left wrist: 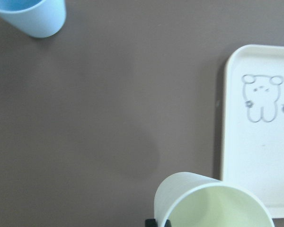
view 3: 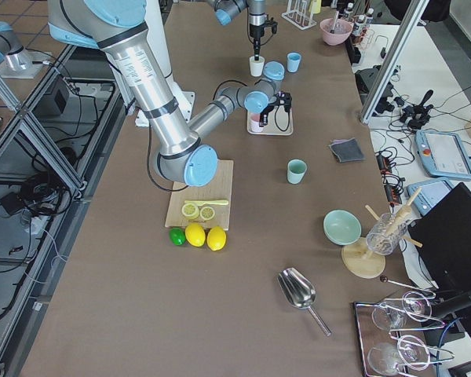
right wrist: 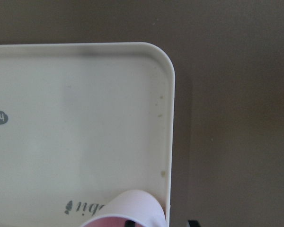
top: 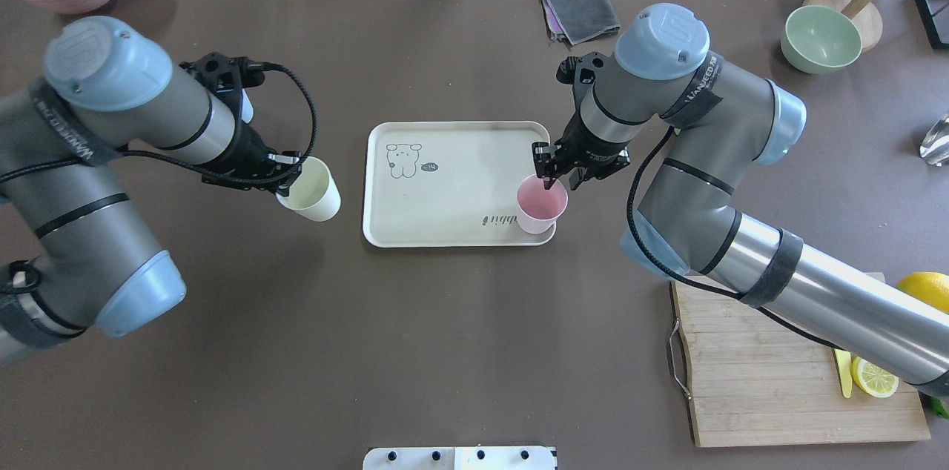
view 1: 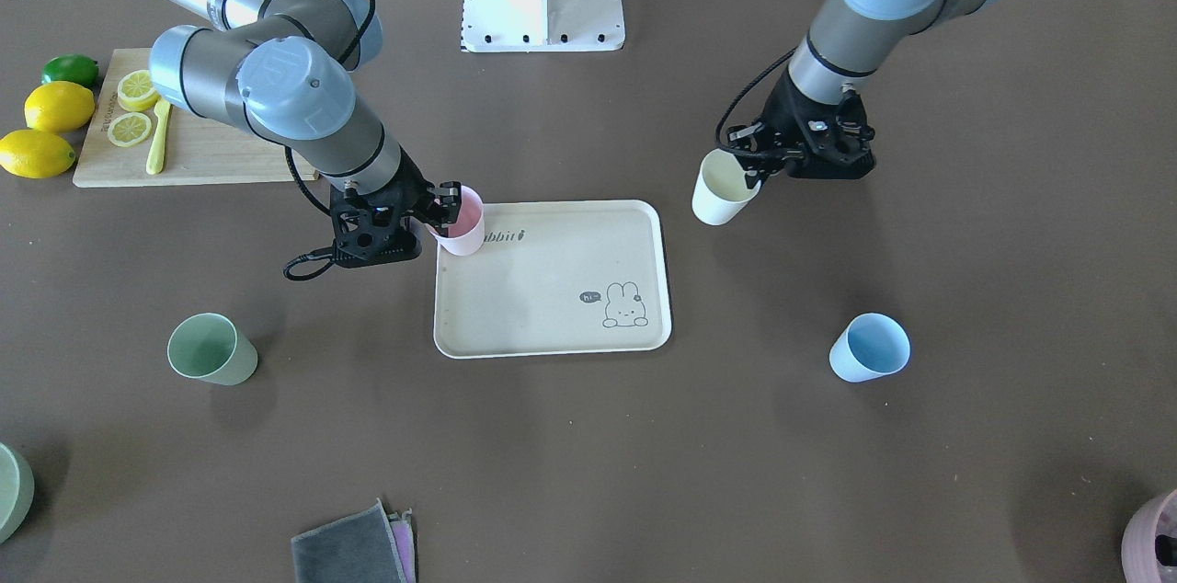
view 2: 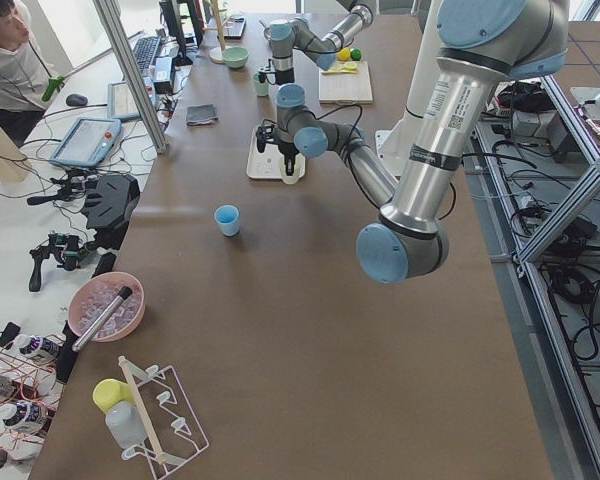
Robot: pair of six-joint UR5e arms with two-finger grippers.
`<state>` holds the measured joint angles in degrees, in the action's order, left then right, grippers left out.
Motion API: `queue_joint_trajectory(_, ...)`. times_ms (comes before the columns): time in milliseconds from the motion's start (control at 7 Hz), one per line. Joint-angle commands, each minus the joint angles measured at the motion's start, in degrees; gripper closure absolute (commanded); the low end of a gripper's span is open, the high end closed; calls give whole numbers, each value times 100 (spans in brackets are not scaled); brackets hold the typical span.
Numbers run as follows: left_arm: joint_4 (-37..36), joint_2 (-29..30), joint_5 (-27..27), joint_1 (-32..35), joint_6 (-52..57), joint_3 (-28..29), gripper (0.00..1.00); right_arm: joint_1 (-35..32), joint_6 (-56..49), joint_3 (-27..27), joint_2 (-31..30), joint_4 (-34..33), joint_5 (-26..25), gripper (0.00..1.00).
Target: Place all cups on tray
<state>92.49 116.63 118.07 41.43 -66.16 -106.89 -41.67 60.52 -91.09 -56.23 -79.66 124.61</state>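
Cups are seen upright on the table in the foreground, the sage green cup [view 1: 211,348] and the light blue cup [view 1: 869,347], each well apart from the tray [view 1: 552,349]. Further back, the pink cup [view 1: 462,222] stands released at the tray's corner by the "Rabbit" script. Its rim is between the right gripper's open fingers, one finger inside and one outside. Beside the tray's opposite short edge, the cream cup [view 1: 722,188] is carried tilted and apparently lifted, its rim clamped by the left gripper [view 1: 749,162]. The pink cup could be tipped against the raised rim, and the tilted cream cup could be lost from so shallow a pinch. All four cups are matte, tapered and handle-less.
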Motion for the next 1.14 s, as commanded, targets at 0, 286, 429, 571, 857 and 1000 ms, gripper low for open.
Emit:
queue_joint_trajectory(0,-180,903,-99,-143,-256,824,100,-760,-337,12,-202,-32,308,0)
queue_joint_trajectory(286,810,932,-468,-416,-581,1484,100,-1350,-1224,561,-353,-24,380,0)
queue_joint_trajectory(429,823,941,-460,-417,-608,1487,100,-1692,-1619,809,-371,-32,406,0)
queue_joint_trajectory(571,832,941,-469,-452,-608,1530,97,-1808,-1971,1064,-423,-23,389,1)
queue_joint_trajectory(857,841,976,-469,-470,-617,1566,41,-1915,-2229,1374,-432,-15,336,2)
queue_joint_trajectory(1000,849,985,-469,-478,-617,1575,24,-1915,-2246,1461,-450,-6,327,2)
